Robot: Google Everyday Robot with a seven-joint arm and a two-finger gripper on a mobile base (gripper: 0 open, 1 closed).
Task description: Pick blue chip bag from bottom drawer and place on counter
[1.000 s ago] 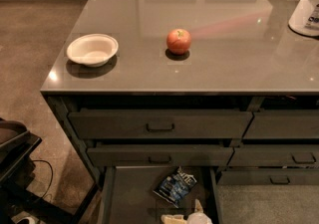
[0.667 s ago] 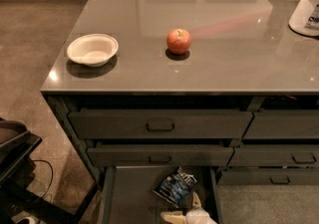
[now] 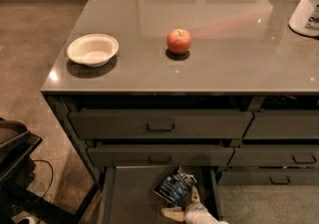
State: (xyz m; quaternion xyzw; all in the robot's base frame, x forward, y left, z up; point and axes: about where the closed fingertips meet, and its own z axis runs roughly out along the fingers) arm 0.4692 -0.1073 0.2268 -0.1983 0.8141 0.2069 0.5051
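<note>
the bottom drawer (image 3: 129, 193) stands pulled open and is cut off by the lower frame edge, so its front cannot be seen. the gripper (image 3: 179, 203) comes in from that same edge, just nearer than the blue chip bag (image 3: 174, 185). only its pale wrist and two tan fingers (image 3: 172, 213) show; the arm is out of frame. the fingers are spread apart, one pointing left below the bag, the other rising beside the bag's lower right corner. whether either touches the foil is hard to tell, and nothing is clamped between them. the bag lies flat on the drawer floor, close to the right wall, with bare floor to the left of the bag. just beyond the bag are closed drawer fronts (image 3: 159, 126) with handles. farther beyond the bag, the counter (image 3: 239, 63) carries an apple (image 3: 179, 41), a white bowl (image 3: 92, 49) near the front-left corner, and a white container (image 3: 306, 9) cut off at the right edge. open countertop lies between them.
</note>
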